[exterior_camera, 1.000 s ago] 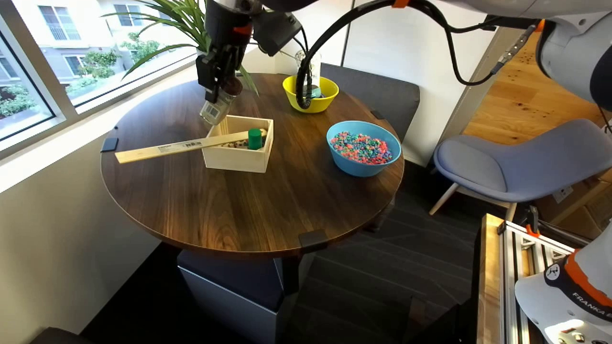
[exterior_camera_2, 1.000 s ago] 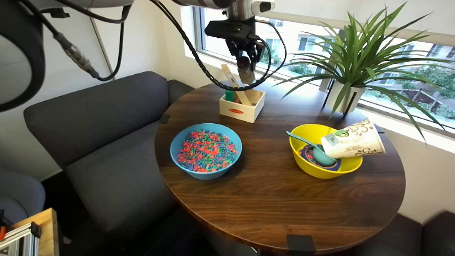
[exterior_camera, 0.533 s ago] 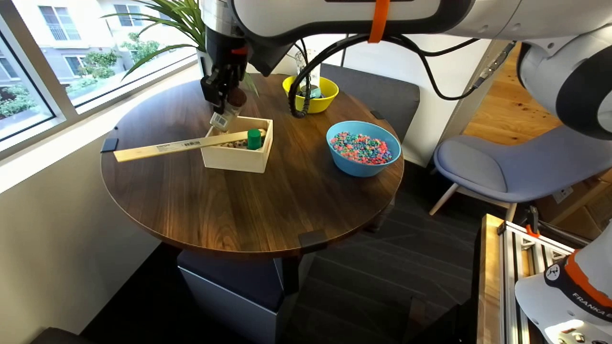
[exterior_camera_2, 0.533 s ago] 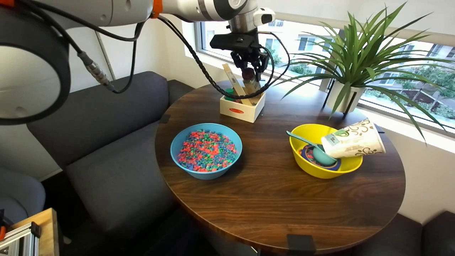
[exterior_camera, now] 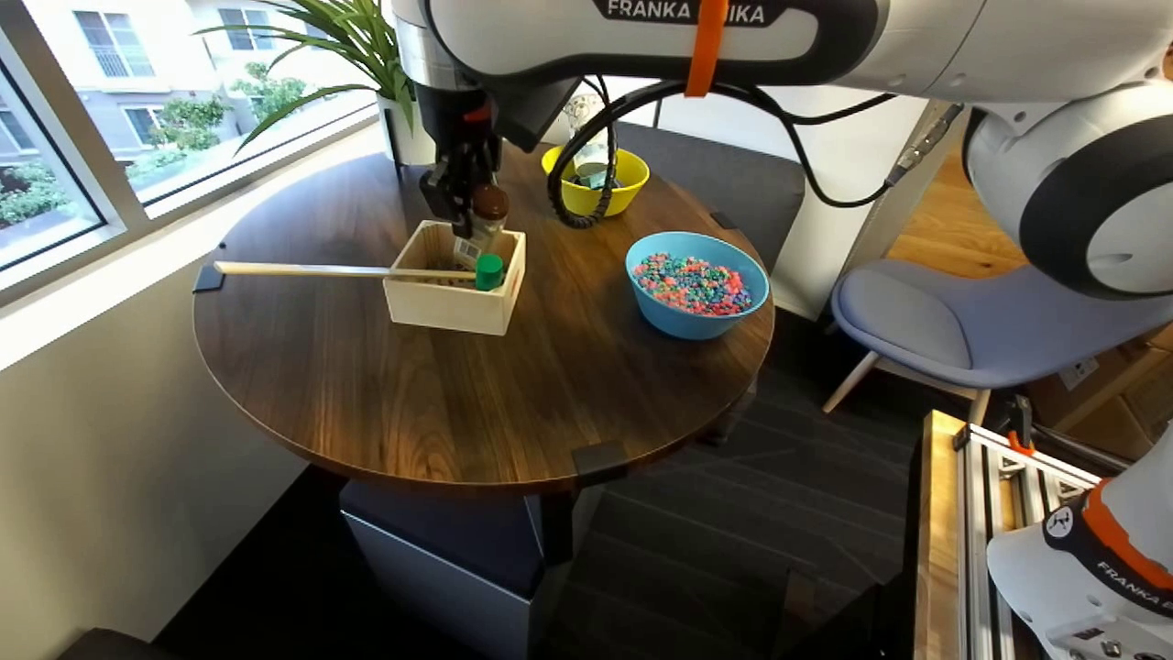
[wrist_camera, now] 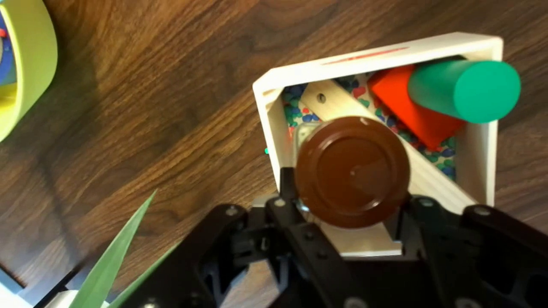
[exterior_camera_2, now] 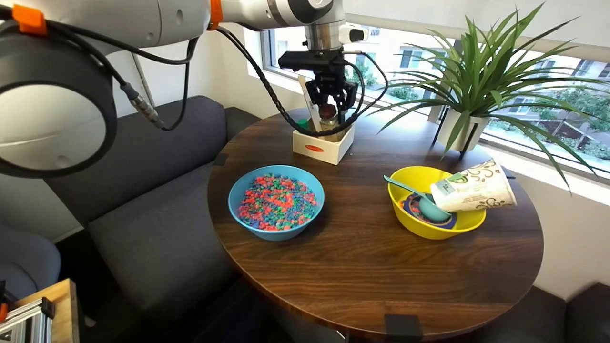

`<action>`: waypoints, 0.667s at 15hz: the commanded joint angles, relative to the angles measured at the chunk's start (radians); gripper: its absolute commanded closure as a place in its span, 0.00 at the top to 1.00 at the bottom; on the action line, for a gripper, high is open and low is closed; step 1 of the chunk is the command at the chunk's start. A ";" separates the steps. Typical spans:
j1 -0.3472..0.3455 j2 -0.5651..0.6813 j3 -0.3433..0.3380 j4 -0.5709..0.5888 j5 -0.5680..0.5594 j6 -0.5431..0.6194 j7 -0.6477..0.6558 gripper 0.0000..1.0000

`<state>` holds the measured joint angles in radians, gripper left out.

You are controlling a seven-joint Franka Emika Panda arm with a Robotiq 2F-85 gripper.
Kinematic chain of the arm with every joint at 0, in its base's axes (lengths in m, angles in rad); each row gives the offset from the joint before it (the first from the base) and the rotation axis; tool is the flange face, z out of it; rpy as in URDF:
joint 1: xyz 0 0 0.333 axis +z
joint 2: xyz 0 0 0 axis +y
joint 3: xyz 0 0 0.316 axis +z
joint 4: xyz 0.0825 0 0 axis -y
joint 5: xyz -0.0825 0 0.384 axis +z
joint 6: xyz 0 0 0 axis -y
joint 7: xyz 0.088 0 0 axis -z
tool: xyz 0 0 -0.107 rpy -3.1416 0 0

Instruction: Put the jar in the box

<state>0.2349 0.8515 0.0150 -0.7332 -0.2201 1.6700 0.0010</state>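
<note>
Round dark-brown wooden table [exterior_camera_2: 362, 281]: set beside a window [exterior_camera_2: 414, 59]; carries the items listed below.
Clear jar [exterior_camera: 479, 236] with brown lid [wrist_camera: 353, 171]: lower part inside the small square box of pale wood [exterior_camera: 447, 310], lid above the rim; tilted in an exterior view. Contact of its base with the box floor cannot be confirmed.
Black two-finger gripper [wrist_camera: 346, 201]: gripping the jar close to the lid, one finger on each side.
Box contents: green cylinder [wrist_camera: 483, 92] at a corner, rising above the rim; red block [wrist_camera: 411, 107] beside it; small multicoloured bits [wrist_camera: 295, 113] beneath.
Flat pale-wood strip [wrist_camera: 336, 102]: one end in the box, next to the jar; other end projects past the rim, to the left in an exterior view.
Blue round bowl [exterior_camera_2: 274, 235]: near left of the table in an exterior view, box on the far side; holds small red, green and blue pieces [exterior_camera_2: 281, 200].
Yellow round bowl [exterior_camera_2: 419, 232]: near right in that view, well apart from the box; holds a teal spoon [exterior_camera_2: 432, 210] and a patterned cream cup [exterior_camera_2: 476, 188], tipped over.
Green long-leaved plant [exterior_camera_2: 472, 81]: white pot [exterior_camera_2: 457, 131], far right, at the window.
</note>
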 commanded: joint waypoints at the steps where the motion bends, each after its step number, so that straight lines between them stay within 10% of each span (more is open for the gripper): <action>1: 0.019 0.070 0.001 0.108 0.000 -0.064 -0.002 0.23; 2: 0.024 0.077 -0.002 0.121 -0.004 -0.081 -0.004 0.23; 3: 0.026 0.082 -0.002 0.130 -0.005 -0.086 -0.006 0.73; 10: 0.025 0.098 0.002 0.184 0.011 -0.081 0.011 1.00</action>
<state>0.2599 0.9210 0.0159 -0.6183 -0.2196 1.6090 0.0000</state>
